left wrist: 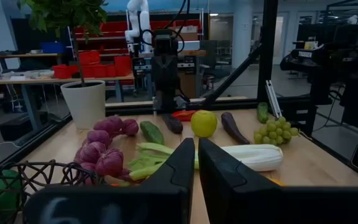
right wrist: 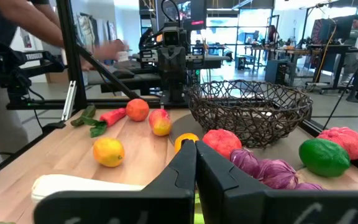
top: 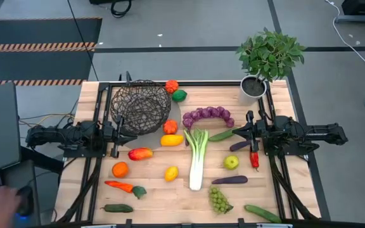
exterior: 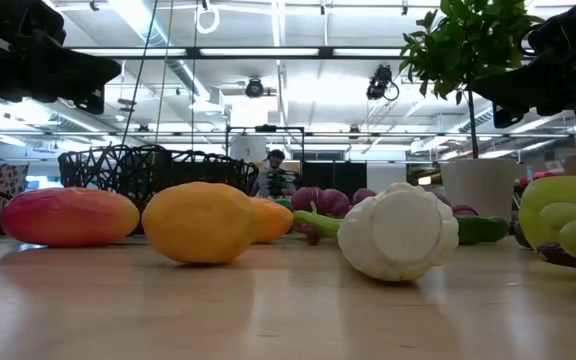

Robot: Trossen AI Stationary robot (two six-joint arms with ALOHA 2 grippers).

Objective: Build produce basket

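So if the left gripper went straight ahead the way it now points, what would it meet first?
Probably the long white-green leek, lying crosswise just beyond the shut left gripper. The gripper looks raised above the table, so it might pass over the leek; depth is unclear.

Potted plant [top: 262, 66], wooden table [top: 284, 183]

Left gripper [top: 134, 137]: closed, level, pointing inward from left edge. Right gripper [top: 235, 132]: closed, level, pointing inward from right edge.

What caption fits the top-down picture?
Colourful toy produce spread on a wooden table beside an empty dark wire-mesh basket, both arms waiting.
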